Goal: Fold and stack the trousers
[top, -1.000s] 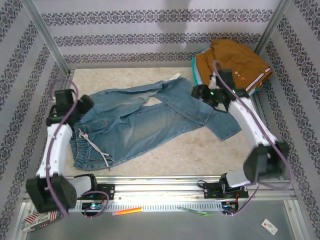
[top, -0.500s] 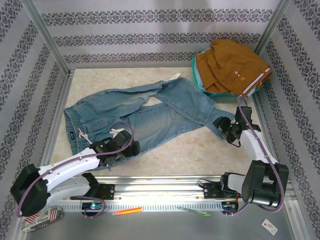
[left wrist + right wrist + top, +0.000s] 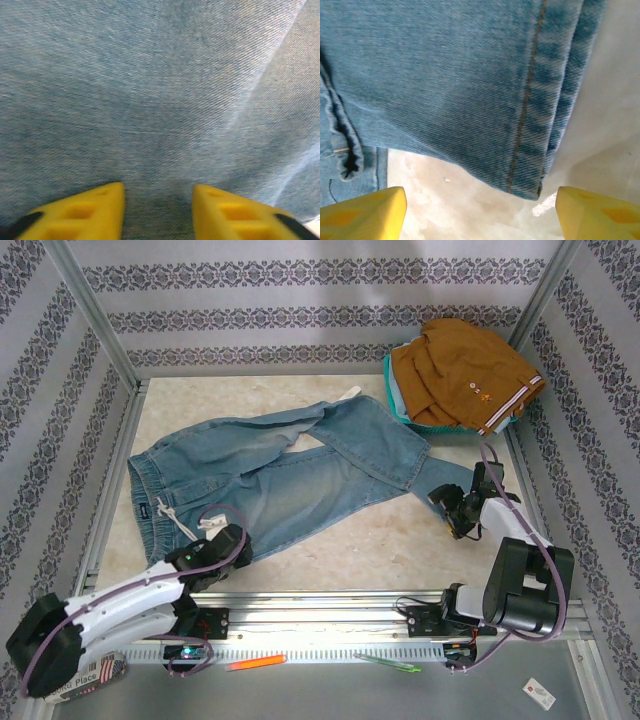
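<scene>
Showing the trousers spread unfolded on the table, waistband leftward. Pressing the left gripper down at the trousers' near edge, fingers narrowed over denim, any pinch of cloth impossible to tell. Hovering the right gripper wide open and empty, just beside the trousers' right leg hem.

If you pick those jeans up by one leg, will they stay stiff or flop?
Probably floppy: the jeans lie flat and creased, legs bent across the table. Likely heavyish for cloth, since the stitched hem looks thick. Pushing would probably bunch them rather than slide them.
</scene>
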You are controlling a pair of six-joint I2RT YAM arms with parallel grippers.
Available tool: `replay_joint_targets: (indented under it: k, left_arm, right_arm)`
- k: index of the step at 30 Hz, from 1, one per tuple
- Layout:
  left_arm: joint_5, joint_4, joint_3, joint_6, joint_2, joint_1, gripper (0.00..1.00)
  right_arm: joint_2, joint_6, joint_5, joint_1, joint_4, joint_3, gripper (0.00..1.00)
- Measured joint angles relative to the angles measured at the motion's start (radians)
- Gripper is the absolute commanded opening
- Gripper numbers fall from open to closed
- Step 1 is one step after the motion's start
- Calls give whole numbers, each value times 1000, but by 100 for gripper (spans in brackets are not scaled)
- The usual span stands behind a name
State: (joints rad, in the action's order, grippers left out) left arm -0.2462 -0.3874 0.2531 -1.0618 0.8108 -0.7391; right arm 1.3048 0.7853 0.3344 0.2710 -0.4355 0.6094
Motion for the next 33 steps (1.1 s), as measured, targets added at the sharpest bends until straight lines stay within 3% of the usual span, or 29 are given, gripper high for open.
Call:
replay_joint_targets:
  k: [2,7,9,14,18,19,20,21,24,29,33]
  left_arm:
    - [4,-16,-24,-5,-61,36,0]
    - [37,-51,-40,6,-139,156,0]
    - [55,-55,-39,12,-150,188,0]
    - [70,-93,5,37,-149,205,0]
    - [68,-134,101,85,-142,205,0]
    - [67,-141,138,105,-124,204,3]
    - [67,-143,174,125,-103,204,25]
    - [64,-145,216,149,-66,197,39]
    - [18,-143,358,198,144,97,59]
    - [-35,-81,555,270,537,-128,80]
    - [-32,-38,660,324,742,-198,83]
  right_arm:
    - [14,5,9,13,5,-5,60]
    - [81,9,29,42,42,-9,12]
    - [94,8,38,47,57,-9,0]
    - [64,5,77,55,80,-8,0]
    - [-107,6,106,52,58,-5,0]
    - [-165,5,113,51,42,3,0]
    - [-215,6,117,47,24,15,0]
    - [-264,6,119,41,1,35,0]
    - [-366,5,120,22,-59,109,0]
    - [-421,5,129,5,-124,204,0]
    - [-417,6,128,1,-171,243,0]
